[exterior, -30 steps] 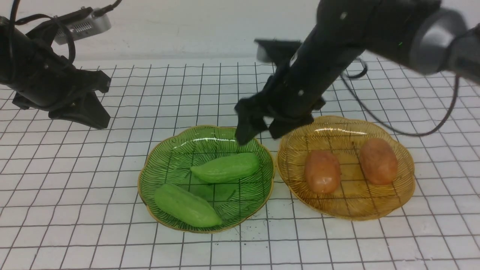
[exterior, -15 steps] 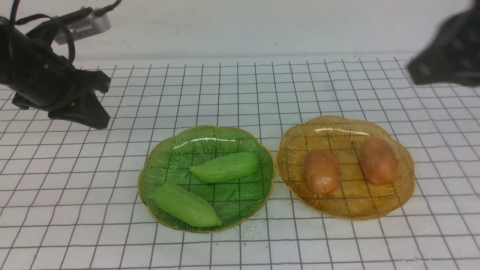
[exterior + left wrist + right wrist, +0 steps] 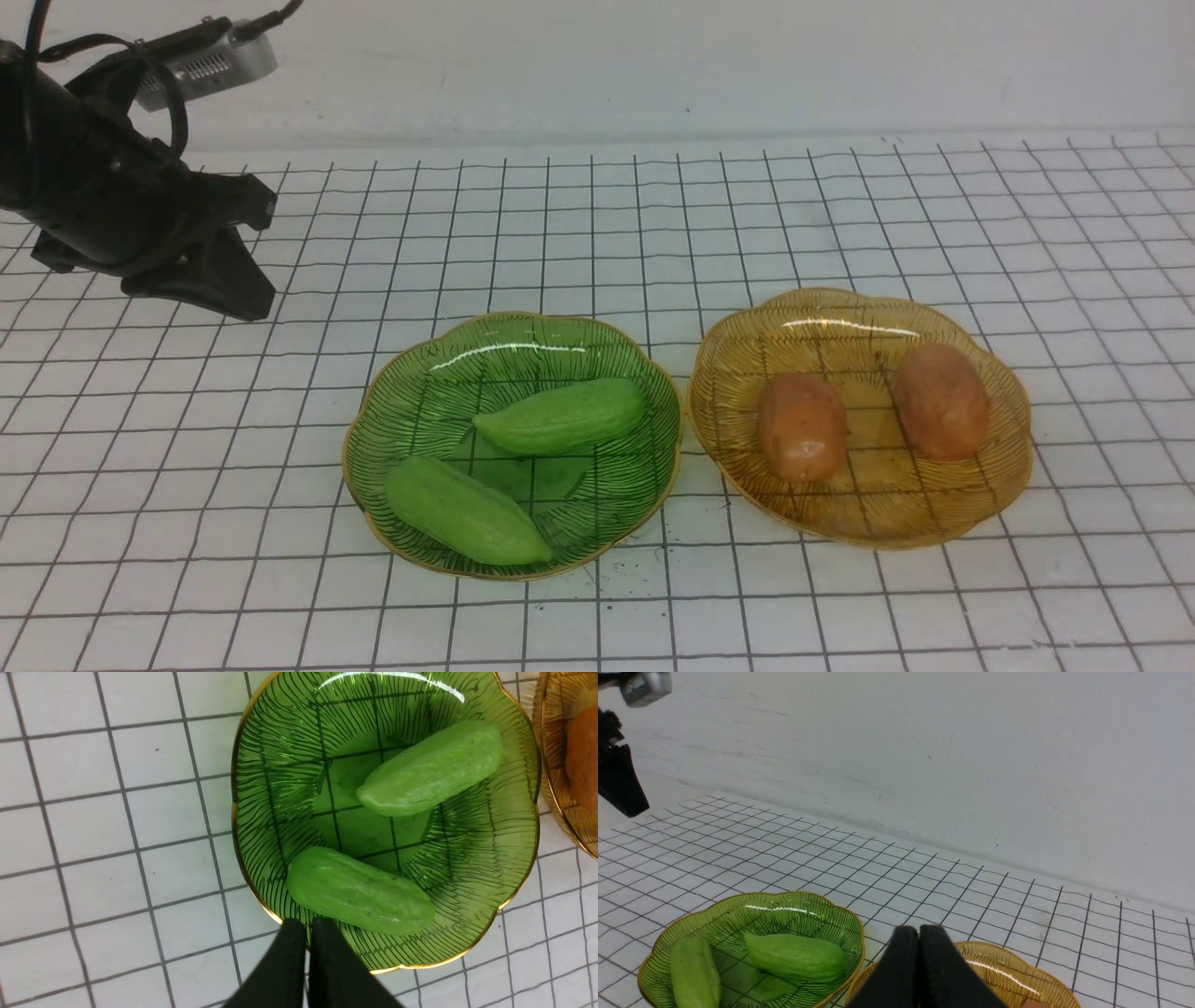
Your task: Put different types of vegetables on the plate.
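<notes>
The right pincer (image 3: 919, 933) is clenched, its fingers flat against each other with nothing between them. It is out of the front view now. One second ago its arm reached over the far rim of the green plate (image 3: 359, 439) with the fingers parted. Half a second ago it was only a dark blur at the far right edge.

The left pincer (image 3: 245, 301) is clenched and empty, and it hangs above the table (image 3: 187, 485) at the far left. Its pose is the same in all three front frames.

No vegetable has moved over the last second.

Counts:
- Cucumbers: 2, both in the green plate and apart from each other. The far cucumber (image 3: 560, 417) lies across the middle, and the near cucumber (image 3: 464, 511) slants along the near-left side.
- Potatoes: 2, both in the amber plate (image 3: 1019, 415), side by side and not touching. The left potato (image 3: 801, 427) sits slightly nearer than the right potato (image 3: 941, 399).
- Plates: 2, at mid-table, green on the left and amber on the right. Their rims are just beside each other; I cannot tell whether they touch.
- Each plate holds one kind of vegetable only.
</notes>
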Robot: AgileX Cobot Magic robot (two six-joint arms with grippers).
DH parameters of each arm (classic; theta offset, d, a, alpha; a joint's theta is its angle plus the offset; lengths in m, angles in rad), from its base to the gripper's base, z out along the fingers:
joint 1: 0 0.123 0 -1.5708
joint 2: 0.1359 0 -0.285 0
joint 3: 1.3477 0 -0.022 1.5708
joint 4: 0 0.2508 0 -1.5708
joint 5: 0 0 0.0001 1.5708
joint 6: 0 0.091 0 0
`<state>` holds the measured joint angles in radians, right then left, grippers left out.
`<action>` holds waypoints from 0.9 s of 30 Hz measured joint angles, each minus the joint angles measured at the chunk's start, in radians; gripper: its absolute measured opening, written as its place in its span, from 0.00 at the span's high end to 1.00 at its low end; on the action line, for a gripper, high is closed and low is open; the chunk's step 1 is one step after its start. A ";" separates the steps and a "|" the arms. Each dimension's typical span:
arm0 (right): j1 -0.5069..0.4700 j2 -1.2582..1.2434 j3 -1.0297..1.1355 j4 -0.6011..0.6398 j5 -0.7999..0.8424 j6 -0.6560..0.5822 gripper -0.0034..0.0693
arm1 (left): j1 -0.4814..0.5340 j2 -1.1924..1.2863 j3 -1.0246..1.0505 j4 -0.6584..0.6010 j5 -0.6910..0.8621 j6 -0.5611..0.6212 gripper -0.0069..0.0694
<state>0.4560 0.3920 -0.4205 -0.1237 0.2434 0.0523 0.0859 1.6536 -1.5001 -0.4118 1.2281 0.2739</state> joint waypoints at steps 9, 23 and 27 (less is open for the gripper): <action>0.000 0.032 0.002 -0.002 -0.046 0.000 0.97 | 0.000 0.000 0.000 0.005 0.000 0.000 0.91; 0.000 0.032 0.002 -0.002 -0.045 0.000 0.97 | 0.000 0.000 0.000 0.044 0.000 0.000 0.91; 0.000 0.014 0.035 -0.002 -0.047 0.000 0.97 | 0.000 0.000 0.000 0.076 0.000 0.000 0.91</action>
<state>0.4560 0.4060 -0.3853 -0.1256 0.1964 0.0523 0.0859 1.6536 -1.5001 -0.3359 1.2281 0.2739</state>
